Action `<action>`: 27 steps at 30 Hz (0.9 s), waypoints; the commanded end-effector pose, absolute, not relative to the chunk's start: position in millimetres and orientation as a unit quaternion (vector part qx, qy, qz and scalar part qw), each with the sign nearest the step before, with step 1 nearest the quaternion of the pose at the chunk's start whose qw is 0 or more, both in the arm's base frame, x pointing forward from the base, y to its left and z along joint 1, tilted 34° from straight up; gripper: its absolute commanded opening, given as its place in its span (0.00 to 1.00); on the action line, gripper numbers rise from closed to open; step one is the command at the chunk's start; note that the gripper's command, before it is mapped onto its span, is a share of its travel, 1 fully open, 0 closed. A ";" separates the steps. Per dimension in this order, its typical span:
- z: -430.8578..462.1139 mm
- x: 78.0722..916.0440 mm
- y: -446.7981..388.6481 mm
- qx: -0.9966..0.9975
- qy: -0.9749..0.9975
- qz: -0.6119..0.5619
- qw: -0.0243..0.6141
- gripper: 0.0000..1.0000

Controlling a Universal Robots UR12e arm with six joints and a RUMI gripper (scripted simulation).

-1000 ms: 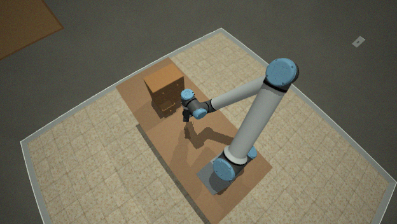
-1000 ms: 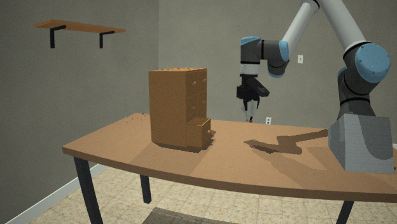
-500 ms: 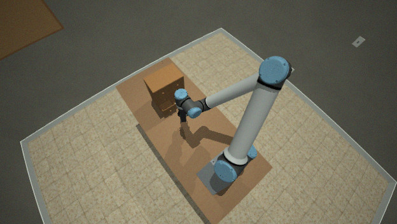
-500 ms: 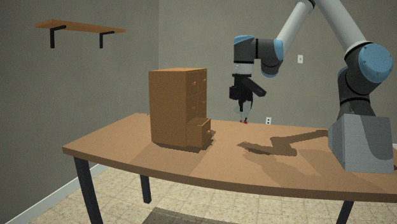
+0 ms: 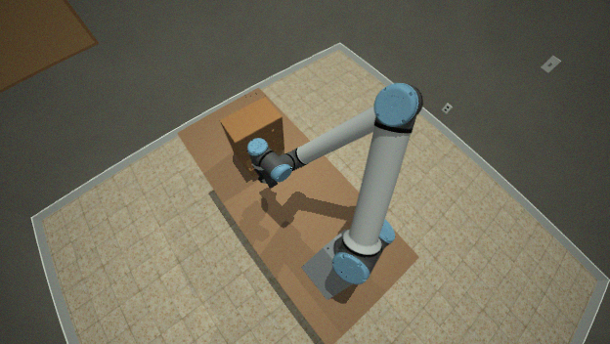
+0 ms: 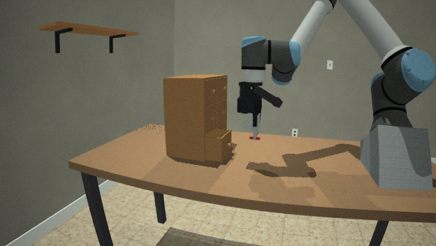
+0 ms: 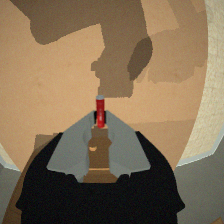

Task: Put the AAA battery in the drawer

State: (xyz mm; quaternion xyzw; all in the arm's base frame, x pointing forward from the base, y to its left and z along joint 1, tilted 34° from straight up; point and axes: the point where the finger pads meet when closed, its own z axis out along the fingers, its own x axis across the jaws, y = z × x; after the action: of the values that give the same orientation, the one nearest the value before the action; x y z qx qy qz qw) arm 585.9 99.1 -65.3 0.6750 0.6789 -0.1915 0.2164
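The wooden chest [image 5: 251, 119] [image 6: 186, 112] stands upright on the table [image 5: 313, 195] [image 6: 140, 164]. Its bottom drawer [image 6: 218, 145] is pulled partly out; the other drawers look shut. My gripper [image 6: 255, 134] [image 7: 100, 111] points down in front of the chest's drawer side, a little away from the open drawer. It is shut on the red AAA battery [image 6: 256, 138] [image 7: 100, 107], which sticks out past the fingertips above the table top. The inside of the open drawer is hidden in all views. In the top view the wrist hides the fingers.
The robot's grey base block [image 5: 320, 269] [image 6: 398, 157] stands at the far end of the table from the chest. A wall shelf [image 6: 87, 29] hangs high on the left wall. The arm's shadow falls across the table between the chest and the base.
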 end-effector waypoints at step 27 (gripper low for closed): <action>-37.6 587.1 118.7 0.671 0.684 -0.192 0.215 0.02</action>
State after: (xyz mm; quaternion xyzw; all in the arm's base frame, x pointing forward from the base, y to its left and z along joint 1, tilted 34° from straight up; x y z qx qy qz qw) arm 586.7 116.9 -40.3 0.6705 0.6835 -0.1925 0.2149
